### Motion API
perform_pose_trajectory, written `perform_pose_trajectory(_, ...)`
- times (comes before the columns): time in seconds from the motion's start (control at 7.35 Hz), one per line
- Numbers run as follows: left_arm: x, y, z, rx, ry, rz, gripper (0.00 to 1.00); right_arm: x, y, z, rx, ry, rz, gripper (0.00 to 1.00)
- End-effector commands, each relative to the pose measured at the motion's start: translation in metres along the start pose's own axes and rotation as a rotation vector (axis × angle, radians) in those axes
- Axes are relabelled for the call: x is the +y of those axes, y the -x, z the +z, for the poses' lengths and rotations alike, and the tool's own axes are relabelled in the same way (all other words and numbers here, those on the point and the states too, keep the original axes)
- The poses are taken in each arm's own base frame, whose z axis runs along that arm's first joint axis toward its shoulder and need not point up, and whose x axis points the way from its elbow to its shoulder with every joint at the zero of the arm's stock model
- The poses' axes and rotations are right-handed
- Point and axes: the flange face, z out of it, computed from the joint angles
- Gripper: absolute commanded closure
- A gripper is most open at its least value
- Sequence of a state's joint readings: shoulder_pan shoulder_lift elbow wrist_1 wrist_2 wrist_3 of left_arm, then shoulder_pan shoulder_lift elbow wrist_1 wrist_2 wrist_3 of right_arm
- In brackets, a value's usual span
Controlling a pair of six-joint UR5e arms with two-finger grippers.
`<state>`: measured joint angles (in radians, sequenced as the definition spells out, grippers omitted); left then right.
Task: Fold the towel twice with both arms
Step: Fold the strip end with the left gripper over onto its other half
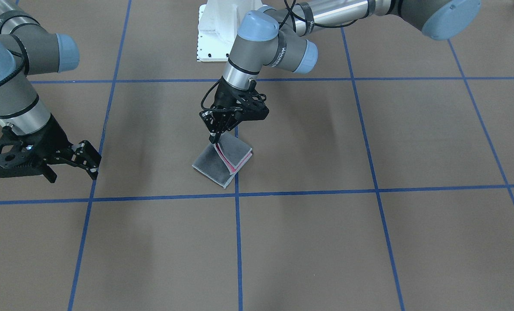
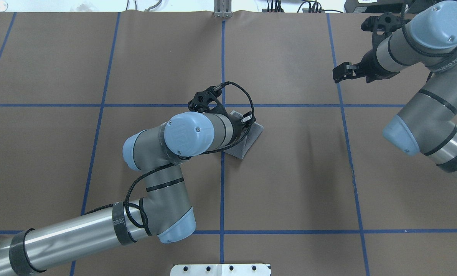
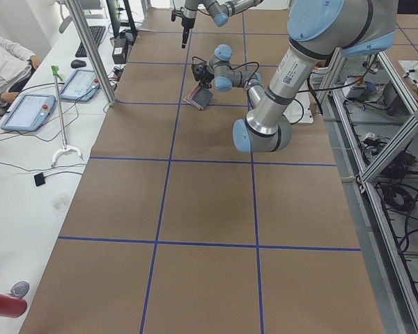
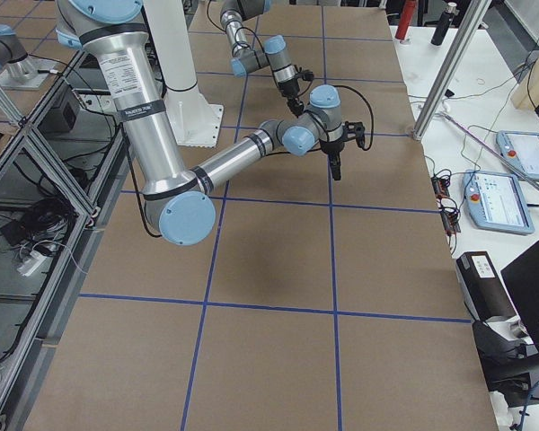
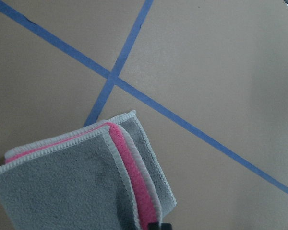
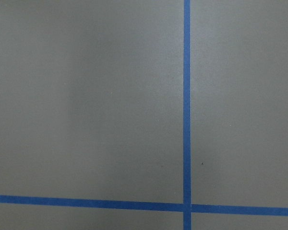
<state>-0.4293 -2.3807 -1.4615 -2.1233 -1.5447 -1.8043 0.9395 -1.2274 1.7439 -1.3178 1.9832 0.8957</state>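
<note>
Front-facing view: my left jaws seem pinched shut on an edge of the folded towel (image 1: 211,163), mid tabletop (image 1: 369,237); my right jaws gape empty, well apart. Best I release gently, lifting straight so nothing unfolds.

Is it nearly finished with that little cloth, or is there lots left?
Nearly finished, it seems. The towel already lies in stacked layers, grey outside, pink showing between, but the last fold looks only partway made. The left gripper pinches one raised corner; the right gripper hangs open, well clear. Left: finish the fold, then let go so it settles flat.
</note>
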Motion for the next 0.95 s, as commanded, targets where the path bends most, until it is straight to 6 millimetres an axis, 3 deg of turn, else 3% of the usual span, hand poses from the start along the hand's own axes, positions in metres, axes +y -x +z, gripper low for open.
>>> perform_pose_trajectory(0.0,-0.014,-0.015,0.0,-0.036,-0.031,-0.009,1.0,0.0,0.0,0.0,-0.001,0.0,-0.001,0.0)
perform_pose_trajectory(0.41,-0.016,-0.042,0.029,-0.073,-0.07,-0.018,1.0,0.001,-0.001,0.001,0.001,0.002,0.001,0.0)
perform_pose_trajectory(0.82,-0.016,-0.049,0.041,-0.092,-0.077,-0.02,1.0,0.0,0.0,0.001,0.001,0.0,0.0,0.0)
